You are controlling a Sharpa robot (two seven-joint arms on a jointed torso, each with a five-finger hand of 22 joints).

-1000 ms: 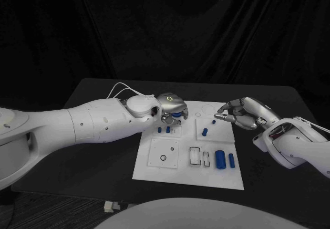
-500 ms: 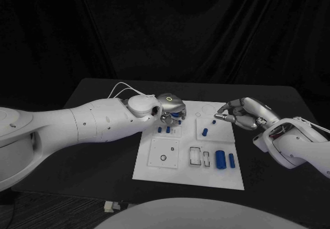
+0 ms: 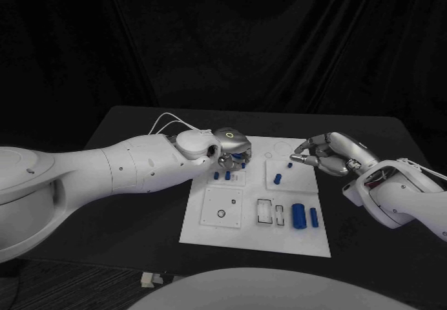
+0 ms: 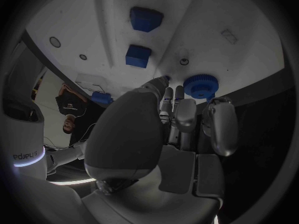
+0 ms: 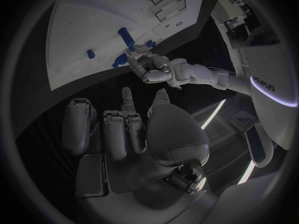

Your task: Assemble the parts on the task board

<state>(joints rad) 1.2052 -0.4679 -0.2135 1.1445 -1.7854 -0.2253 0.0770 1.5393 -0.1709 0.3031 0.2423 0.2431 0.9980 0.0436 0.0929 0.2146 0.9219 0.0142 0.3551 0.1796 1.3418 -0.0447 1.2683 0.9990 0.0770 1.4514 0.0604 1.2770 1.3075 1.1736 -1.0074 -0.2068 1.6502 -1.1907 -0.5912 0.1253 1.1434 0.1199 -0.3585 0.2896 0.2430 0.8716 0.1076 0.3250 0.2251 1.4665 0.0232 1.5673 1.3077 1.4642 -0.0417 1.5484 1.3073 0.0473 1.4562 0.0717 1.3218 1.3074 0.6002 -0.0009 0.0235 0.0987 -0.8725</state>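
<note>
Left hand (image 3: 231, 146): fingers curled over blue round part (image 4: 201, 86) on task board (image 3: 233, 232), grip uncertain. Right hand (image 3: 328, 154): fingers curled in, empty.

You have a black table (image 3: 139, 213) with rounded corners in front of a dark curtain. On it lies the white task board (image 3: 263, 240), flat, about in the middle and a little toward the right edge, its long sides running from the near edge to the far one
</note>
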